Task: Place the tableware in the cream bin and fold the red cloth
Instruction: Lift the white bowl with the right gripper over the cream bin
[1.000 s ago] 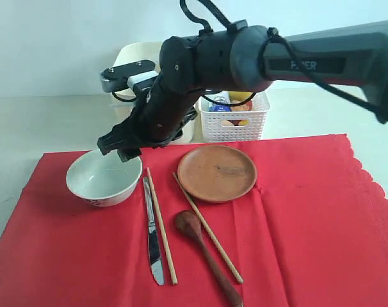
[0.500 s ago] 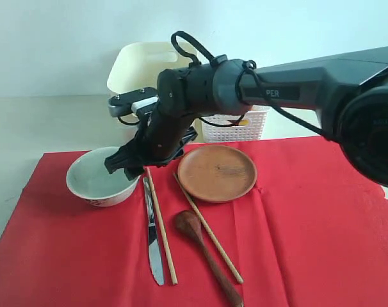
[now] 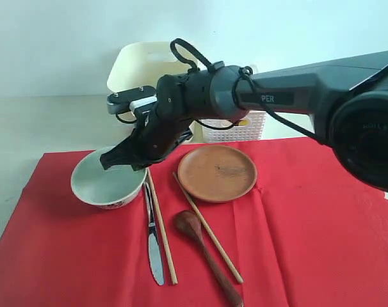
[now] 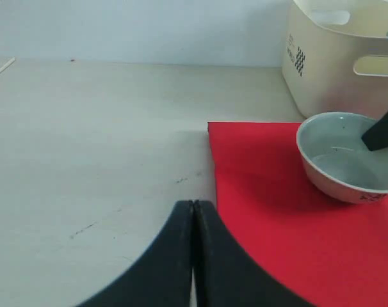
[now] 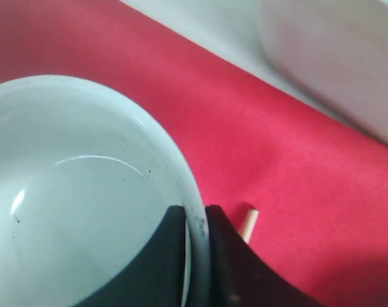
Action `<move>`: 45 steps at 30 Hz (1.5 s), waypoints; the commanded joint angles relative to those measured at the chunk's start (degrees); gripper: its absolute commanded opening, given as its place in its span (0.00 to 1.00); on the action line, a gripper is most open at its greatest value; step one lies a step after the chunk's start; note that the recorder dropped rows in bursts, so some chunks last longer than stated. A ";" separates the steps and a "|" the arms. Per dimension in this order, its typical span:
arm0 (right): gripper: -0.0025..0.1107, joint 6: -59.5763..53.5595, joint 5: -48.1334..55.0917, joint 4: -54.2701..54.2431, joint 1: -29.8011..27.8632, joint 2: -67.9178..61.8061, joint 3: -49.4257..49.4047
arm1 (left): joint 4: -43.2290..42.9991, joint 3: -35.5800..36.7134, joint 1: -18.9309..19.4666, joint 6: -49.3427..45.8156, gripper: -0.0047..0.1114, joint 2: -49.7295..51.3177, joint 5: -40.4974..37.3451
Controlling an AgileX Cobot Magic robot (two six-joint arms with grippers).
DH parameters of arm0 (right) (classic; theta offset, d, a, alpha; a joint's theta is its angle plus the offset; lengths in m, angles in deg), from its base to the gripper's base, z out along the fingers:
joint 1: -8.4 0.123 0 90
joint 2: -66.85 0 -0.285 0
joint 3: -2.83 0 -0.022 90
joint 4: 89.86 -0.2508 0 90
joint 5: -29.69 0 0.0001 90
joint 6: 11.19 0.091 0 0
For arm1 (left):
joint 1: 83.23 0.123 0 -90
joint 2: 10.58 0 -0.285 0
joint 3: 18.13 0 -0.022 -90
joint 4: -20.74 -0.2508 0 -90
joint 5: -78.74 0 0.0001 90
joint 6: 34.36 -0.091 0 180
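The right gripper (image 3: 117, 160) reaches across to the bowl (image 3: 107, 184) at the cloth's (image 3: 309, 224) left end and pinches its rim, one finger inside the wall and one outside. That is the grip a thin-walled dish allows. The bowl sits on the cloth, apparently tipped a little toward the camera, and the bin (image 3: 143, 61) stands just behind it, so the carry should be short. The left gripper (image 4: 194, 206) is pressed closed and empty, hanging over bare table (image 4: 85, 160) beside the cloth's edge, clear of the working arm. The plate (image 3: 216, 173), knife (image 3: 153, 240), chopsticks (image 3: 162, 230) and spoon (image 3: 205, 252) lie on the cloth, which probably cannot be folded until they are binned.
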 commanded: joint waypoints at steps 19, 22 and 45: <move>0.02 -6.52 9.65 7.15 -2.85 28.61 -1.96 | 0.03 -0.03 0.04 -0.21 0.04 -0.40 0.48; 0.02 -6.52 7.38 7.33 -5.85 29.80 -1.96 | 0.03 -0.03 0.04 -0.21 0.04 -0.40 0.48; 0.02 -6.54 -22.83 1.20 -14.72 12.27 -1.13 | 0.03 -0.03 0.04 -0.21 0.04 -0.40 0.48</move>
